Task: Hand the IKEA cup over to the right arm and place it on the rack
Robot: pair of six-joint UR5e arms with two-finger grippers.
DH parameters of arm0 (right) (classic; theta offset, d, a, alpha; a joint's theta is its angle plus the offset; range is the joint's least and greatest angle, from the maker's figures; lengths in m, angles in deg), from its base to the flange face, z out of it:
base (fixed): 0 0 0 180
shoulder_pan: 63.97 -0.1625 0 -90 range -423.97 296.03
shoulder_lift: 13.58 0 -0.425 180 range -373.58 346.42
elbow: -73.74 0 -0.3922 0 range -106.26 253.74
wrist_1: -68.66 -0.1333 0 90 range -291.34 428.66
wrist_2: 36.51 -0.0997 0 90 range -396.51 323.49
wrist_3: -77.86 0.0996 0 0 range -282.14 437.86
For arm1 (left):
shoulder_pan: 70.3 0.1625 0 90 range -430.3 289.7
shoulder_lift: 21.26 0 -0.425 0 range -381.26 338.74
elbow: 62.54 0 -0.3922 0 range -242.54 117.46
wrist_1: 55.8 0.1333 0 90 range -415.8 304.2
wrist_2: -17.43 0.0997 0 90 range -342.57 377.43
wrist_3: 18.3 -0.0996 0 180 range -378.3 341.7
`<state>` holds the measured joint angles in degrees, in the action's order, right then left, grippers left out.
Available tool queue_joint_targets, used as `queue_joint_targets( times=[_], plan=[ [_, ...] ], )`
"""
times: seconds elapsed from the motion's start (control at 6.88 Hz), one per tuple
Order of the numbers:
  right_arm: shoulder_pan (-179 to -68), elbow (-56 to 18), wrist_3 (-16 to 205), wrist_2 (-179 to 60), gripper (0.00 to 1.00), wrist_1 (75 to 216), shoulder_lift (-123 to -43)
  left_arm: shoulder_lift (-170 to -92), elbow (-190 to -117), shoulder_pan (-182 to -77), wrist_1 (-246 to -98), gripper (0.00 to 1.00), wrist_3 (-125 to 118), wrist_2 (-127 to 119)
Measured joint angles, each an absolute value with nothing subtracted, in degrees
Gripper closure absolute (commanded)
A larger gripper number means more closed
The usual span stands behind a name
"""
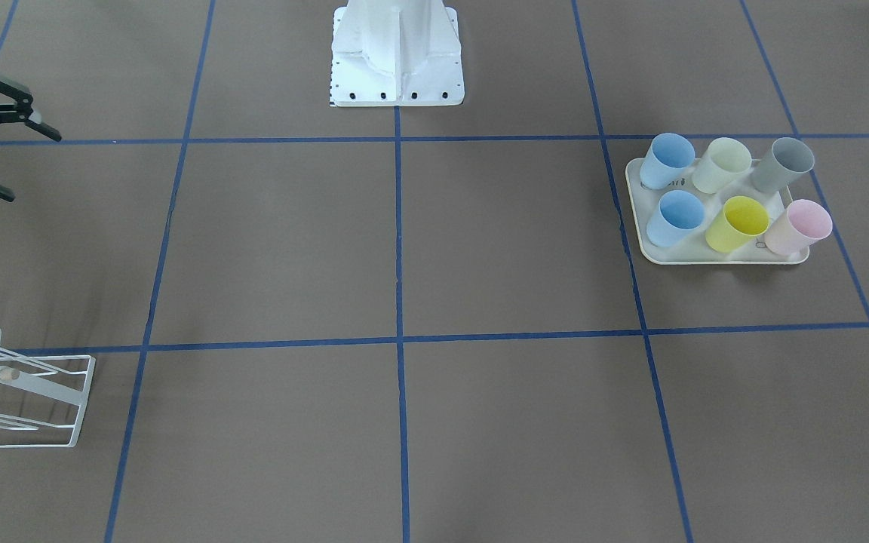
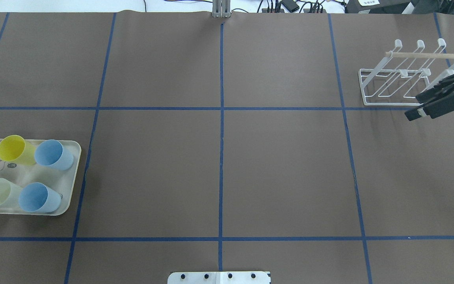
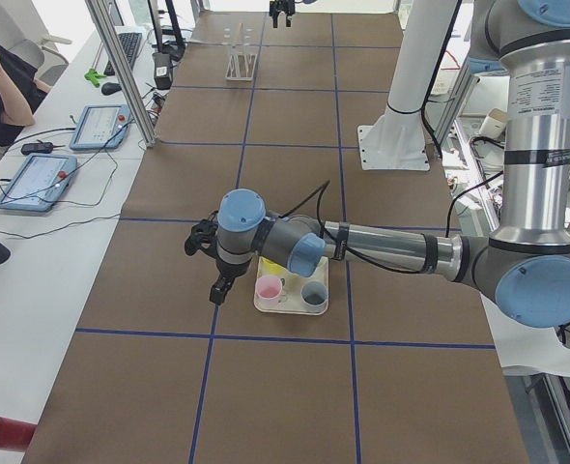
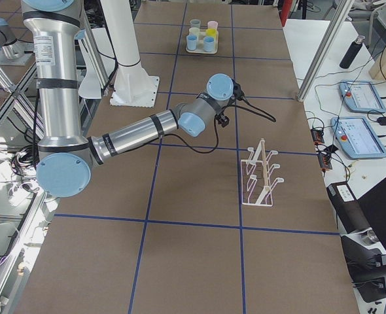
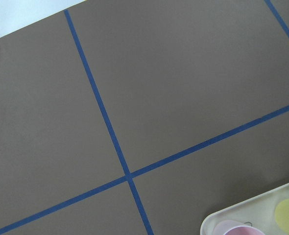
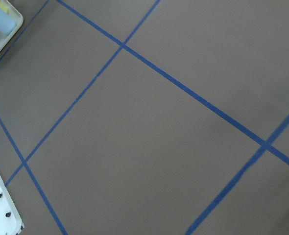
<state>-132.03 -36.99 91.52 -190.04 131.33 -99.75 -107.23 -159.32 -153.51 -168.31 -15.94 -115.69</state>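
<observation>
- Right gripper (image 1: 33, 167) — jaws spread, empty; overhead, it hangs at the 4 o'clock of the rack (image 2: 424, 55).
- Left gripper (image 3: 208, 266) — near the tray (image 1: 640, 226); open.
- Six cups (image 1: 736, 224) stand on tray, table's 9 o'clock overhead.

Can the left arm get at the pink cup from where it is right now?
Probably yes. The left gripper hangs beside the tray, close to the pink cup standing upright at its corner, with nothing between; neighbouring cups could crowd the grasp.
</observation>
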Motion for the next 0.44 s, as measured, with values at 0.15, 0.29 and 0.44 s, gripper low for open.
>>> queue_joint_targets(
  times=[0.15, 0.29, 0.44],
  plan=[
    [-129.9, -37.18, 92.65, -189.26, 0.06, 130.85, -97.62, -105.42, -156.65, -152.63, -175.0, 0.0, -11.74, -115.7],
    [-127.43, -37.4, 96.24, -187.08, 0.06, 129.22, -95.36, -103.98, -154.71, -151.99, -180.7, 0.0, -7.51, -115.7],
    [-123.81, -37.46, 102.01, -182.05, 0.06, 125.16, -93.16, -102.97, -153.94, -151.3, -184.55, 0.0, -3.59, -115.66]
  ],
)
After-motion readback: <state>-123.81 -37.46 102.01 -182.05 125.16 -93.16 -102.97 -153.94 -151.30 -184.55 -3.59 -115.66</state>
